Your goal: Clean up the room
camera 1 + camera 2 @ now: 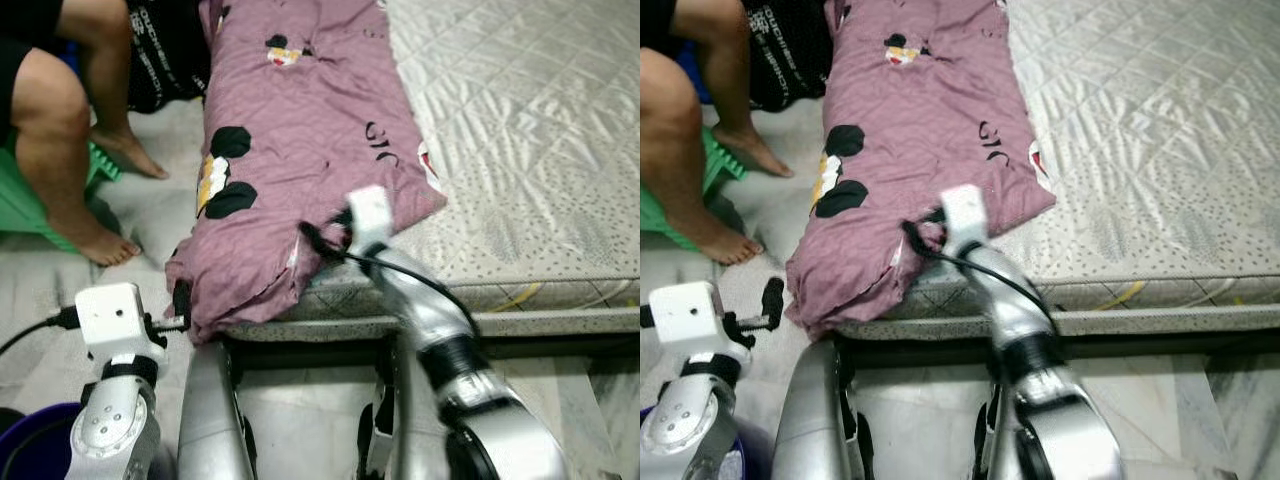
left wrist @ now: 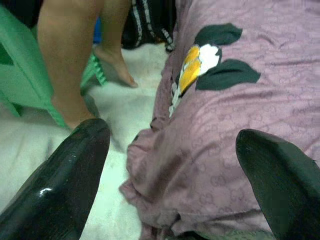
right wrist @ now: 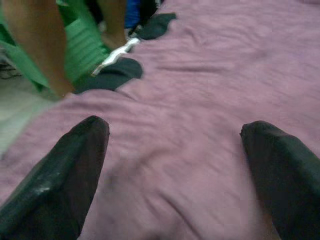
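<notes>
both grippers spread wide at the mauve quilted blanket [image 1: 300,150] on the bed.

the blanket with black and yellow patches lies along the left side of the pale grey quilted mattress [image 1: 520,130], its near corner drooping over the edge. right gripper [image 3: 175,165], fingers apart, sits over the blanket; left gripper [image 2: 170,165], fingers apart, faces the drooping corner. a person's bare legs [image 1: 60,150] stand beside a green plastic stool [image 1: 20,200].

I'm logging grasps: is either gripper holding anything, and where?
Nothing is held. Both the left gripper and right gripper are open, the right one over the purple blanket and the left one beside it.
</notes>
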Robot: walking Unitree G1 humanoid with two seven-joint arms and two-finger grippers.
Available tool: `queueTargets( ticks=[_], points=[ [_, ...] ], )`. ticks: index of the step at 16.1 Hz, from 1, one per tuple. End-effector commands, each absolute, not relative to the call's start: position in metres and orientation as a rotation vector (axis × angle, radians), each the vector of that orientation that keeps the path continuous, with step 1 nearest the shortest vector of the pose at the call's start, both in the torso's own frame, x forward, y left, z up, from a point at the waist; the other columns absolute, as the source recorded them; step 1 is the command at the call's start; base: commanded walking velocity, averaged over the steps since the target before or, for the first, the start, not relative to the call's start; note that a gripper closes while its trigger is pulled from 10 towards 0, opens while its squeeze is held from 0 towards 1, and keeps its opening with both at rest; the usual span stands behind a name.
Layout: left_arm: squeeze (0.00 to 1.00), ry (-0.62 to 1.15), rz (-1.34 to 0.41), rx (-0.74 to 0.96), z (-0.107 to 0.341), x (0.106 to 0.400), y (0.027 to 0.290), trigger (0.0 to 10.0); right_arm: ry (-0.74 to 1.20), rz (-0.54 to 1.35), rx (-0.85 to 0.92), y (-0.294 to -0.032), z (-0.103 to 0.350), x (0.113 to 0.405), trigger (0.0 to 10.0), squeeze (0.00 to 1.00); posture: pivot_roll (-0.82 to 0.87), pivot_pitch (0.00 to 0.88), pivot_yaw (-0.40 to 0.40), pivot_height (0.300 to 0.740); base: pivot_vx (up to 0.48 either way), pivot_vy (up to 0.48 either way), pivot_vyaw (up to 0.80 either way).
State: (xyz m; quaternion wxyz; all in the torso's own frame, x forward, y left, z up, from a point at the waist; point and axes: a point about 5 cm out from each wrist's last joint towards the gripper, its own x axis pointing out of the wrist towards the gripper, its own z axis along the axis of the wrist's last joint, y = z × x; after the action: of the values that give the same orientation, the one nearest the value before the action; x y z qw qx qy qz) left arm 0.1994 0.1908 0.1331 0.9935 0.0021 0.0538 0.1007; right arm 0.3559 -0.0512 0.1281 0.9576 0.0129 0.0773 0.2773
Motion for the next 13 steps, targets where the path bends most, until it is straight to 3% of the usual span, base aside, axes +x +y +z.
queueTargets(
  ticks=[1,6,12,13],
  points=[
    [0.00,0.120,0.212,0.025,0.134,0.196,0.193,10.0,0.164,0.552,0.023,-0.051,0.124,0.357,10.0,0.00,0.18,0.219,0.013,0.534,0.000,0.000,0.00],
    [0.00,0.115,0.194,0.028,0.137,0.202,0.190,10.0,0.180,0.501,-0.046,-0.022,0.125,0.364,10.0,0.00,0.18,0.206,0.022,0.534,0.000,0.000,0.00],
    [0.00,0.123,0.201,0.019,0.136,0.204,0.190,10.0,0.381,0.313,-0.231,-0.052,0.089,0.364,10.0,0.00,0.18,0.208,0.009,0.534,0.000,0.000,0.00],
    [0.00,0.124,0.204,0.016,0.136,0.204,0.191,10.0,0.389,0.293,-0.220,-0.055,0.089,0.364,5.3,0.00,0.18,0.208,0.008,0.534,0.000,0.000,0.00]
  ],
)
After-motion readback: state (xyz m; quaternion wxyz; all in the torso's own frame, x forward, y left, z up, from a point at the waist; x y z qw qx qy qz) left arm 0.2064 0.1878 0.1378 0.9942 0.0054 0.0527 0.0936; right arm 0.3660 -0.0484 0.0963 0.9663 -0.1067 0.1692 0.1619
